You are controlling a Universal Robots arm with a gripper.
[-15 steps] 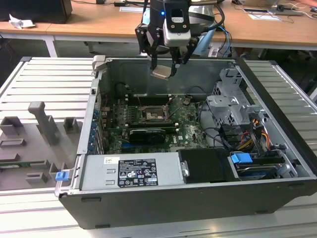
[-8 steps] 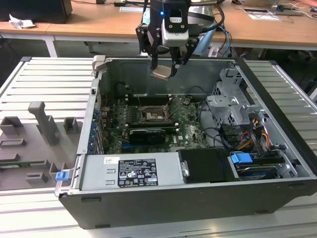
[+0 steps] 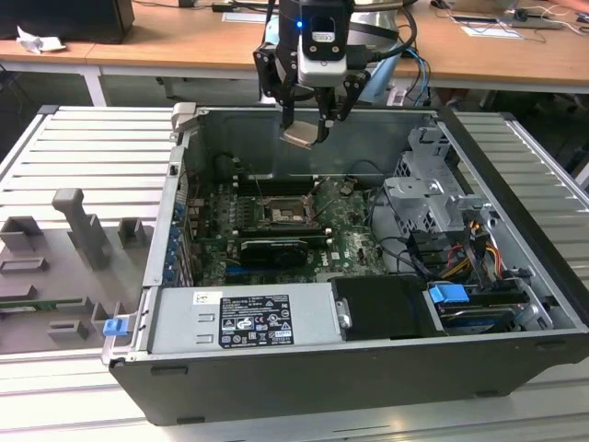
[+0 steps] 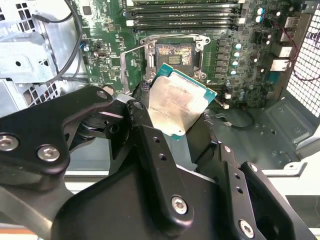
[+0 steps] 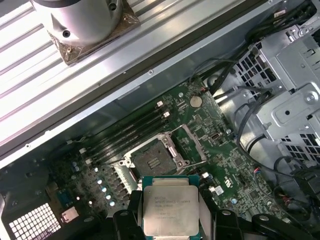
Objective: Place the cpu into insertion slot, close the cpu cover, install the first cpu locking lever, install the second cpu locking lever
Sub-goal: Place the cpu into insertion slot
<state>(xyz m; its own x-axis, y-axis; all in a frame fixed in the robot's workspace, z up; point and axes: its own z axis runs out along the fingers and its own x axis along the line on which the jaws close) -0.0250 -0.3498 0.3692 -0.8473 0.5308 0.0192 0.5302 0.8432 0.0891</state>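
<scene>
- At the exterior view's left, a grey moulded tray (image 3: 74,249) is lying beside the open computer case (image 3: 368,378).
- Inside the case, the insertion slot (image 3: 281,210) is sitting on the green board (image 3: 354,235), and its dark centre is showing.
- The cpu cover (image 4: 123,70) is standing swung open, just beside the slot and not over it.
- I am hanging with my gripper (image 3: 306,129) above the case, over the slot and apart from it.
- My jaws are pressing on two opposite edges of the cpu (image 4: 180,102), opened only as wide as the chip.
- The cpu is tilting a little, with its pale face showing in both wise views of my wrist, first and second.
- At the exterior view's right, a metal drive cage (image 3: 433,198) is standing near the board.
</scene>
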